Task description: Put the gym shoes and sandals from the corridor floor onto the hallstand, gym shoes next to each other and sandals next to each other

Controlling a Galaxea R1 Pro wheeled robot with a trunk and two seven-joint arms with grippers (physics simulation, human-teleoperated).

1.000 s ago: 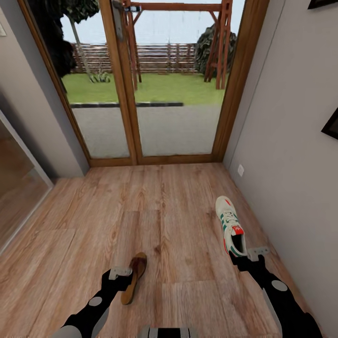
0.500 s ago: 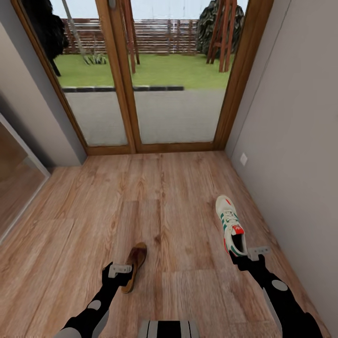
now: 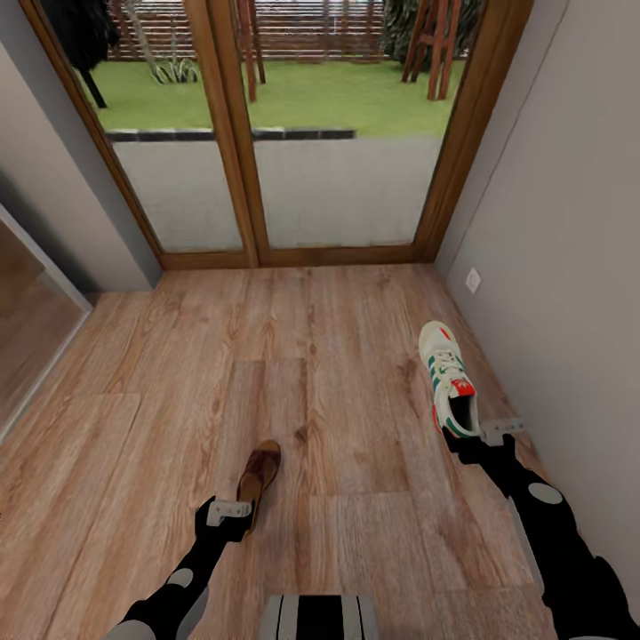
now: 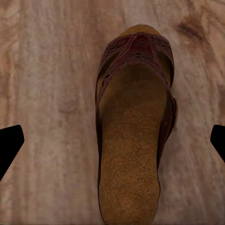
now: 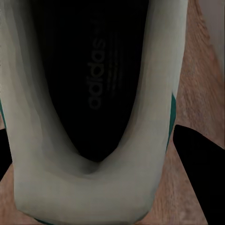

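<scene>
One brown sandal [image 3: 260,471] lies flat on the corridor floor [image 3: 338,356], toe toward the door. My left gripper [image 3: 233,517] hovers over its heel end. In the left wrist view the sandal [image 4: 133,126] sits between the wide-apart fingertips [image 4: 9,145] without touching them, so the left gripper [image 4: 112,145] is open. One white gym shoe [image 3: 449,378] with green stripes points toward the door near the right wall. My right gripper [image 3: 480,437] is at its heel. In the right wrist view the gym shoe's heel opening [image 5: 93,117] sits between the fingers [image 5: 199,164], which press its sides. The hallstand is out of view.
A wood-framed glass double door [image 3: 236,160] closes the corridor ahead. A grey wall [image 3: 569,267] with a socket [image 3: 473,281] runs close along the right of the gym shoe. A grey wall corner [image 3: 80,231] stands at the left. Open floor lies between the two shoes.
The head view has tipped down and shifted. The right gripper and the gym shoe have moved together toward the door. The sandal has stayed on the floor.
</scene>
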